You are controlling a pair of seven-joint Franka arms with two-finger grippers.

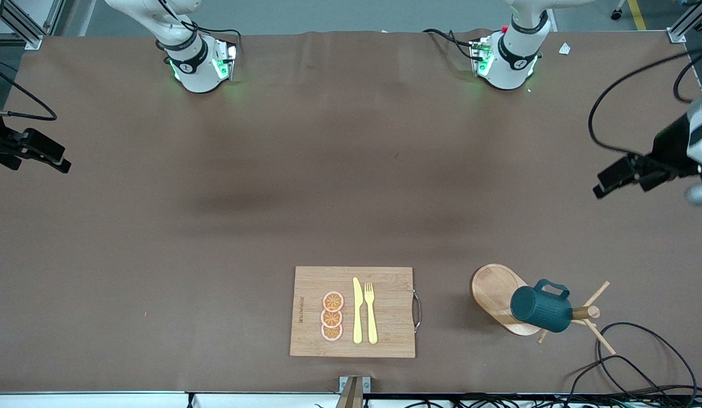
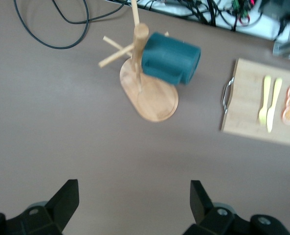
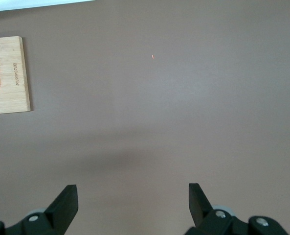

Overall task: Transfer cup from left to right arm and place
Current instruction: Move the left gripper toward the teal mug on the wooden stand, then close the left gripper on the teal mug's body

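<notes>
1. The cup (image 1: 541, 309), dark teal with a loop handle, hangs tipped on its side from a peg of a wooden mug tree (image 1: 584, 312), whose oval base (image 1: 493, 292) sits on the brown surface (image 1: 215, 226) toward the left arm's end, near the front camera's edge.
2. A loose black cable (image 1: 640, 351) curls on the surface just beside the mug tree, nearer to the front camera than it, and crowds that corner.
3. The wooden board (image 1: 385, 311) lies mid-surface, level with the mug tree and well apart from it, its metal handle (image 1: 417, 310) on the edge facing the tree.
4. On the board, a yellow knife (image 1: 357, 310) and yellow fork (image 1: 371, 311) lie side by side, with three orange slices (image 1: 332, 316) stacked in a row just beside the knife.
5. The left end effector (image 1: 617, 178) hangs in the air over bare surface at the left arm's end, fingers spread wide and holding nothing; its wrist view looks down on the cup and the tree.
6. The right end effector (image 1: 45, 153) hangs over the edge of the surface at the right arm's end, also released and empty; its wrist view shows bare surface and one end of the board.
7. Between the arm bases along the top and the objects by the front camera, a broad stretch of surface lies open.
</notes>
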